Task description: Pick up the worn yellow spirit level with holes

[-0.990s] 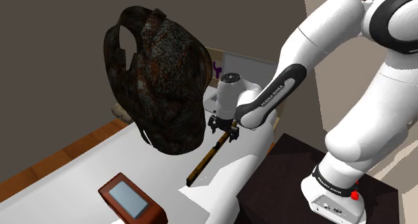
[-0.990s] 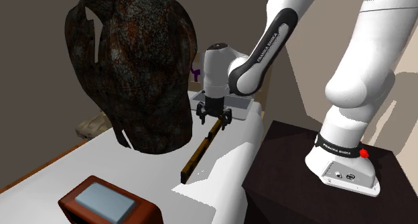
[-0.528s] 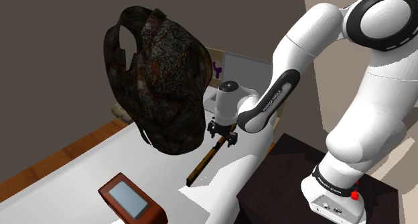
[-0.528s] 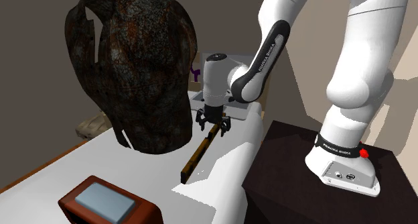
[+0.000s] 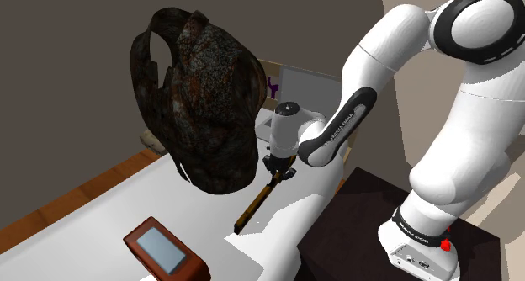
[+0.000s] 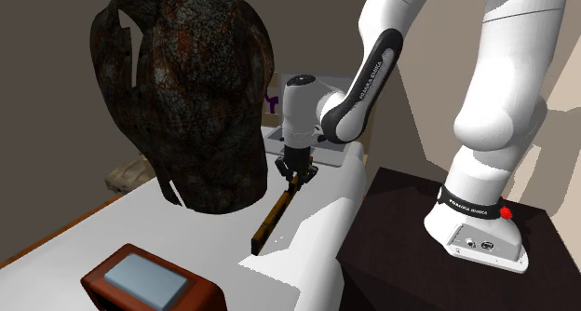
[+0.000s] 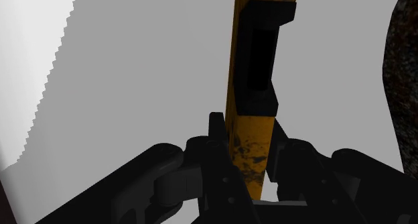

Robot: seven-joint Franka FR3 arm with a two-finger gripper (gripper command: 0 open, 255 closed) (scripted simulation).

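The worn yellow spirit level (image 5: pixel 255 205) lies on the white table (image 5: pixel 118 208), long and thin, running from the table's near edge toward the gripper. In the second exterior view the level (image 6: pixel 274 217) points up at the black gripper (image 6: pixel 294 176). My gripper (image 5: pixel 274 172) has come straight down on the level's far end. In the wrist view the two black fingers (image 7: pixel 218 132) clasp the scuffed yellow bar (image 7: pixel 253 152) from both sides, and a dark cut-out with a black insert (image 7: pixel 260 62) lies just past them. The gripper (image 7: pixel 249 135) is shut on the level.
A big dark mottled backpack (image 5: pixel 202 103) stands close beside the gripper, toward the shoulder view's left. A brown box with a grey top (image 5: pixel 164 250) sits near the table's front. A pale tray (image 6: pixel 326 151) and a purple item (image 5: pixel 272 87) lie behind. The dark stand (image 5: pixel 353 229) is at lower right.
The gripper came down onto the level's far end, and its fingers, spread wide earlier, have shut on the bar. The level has not moved.
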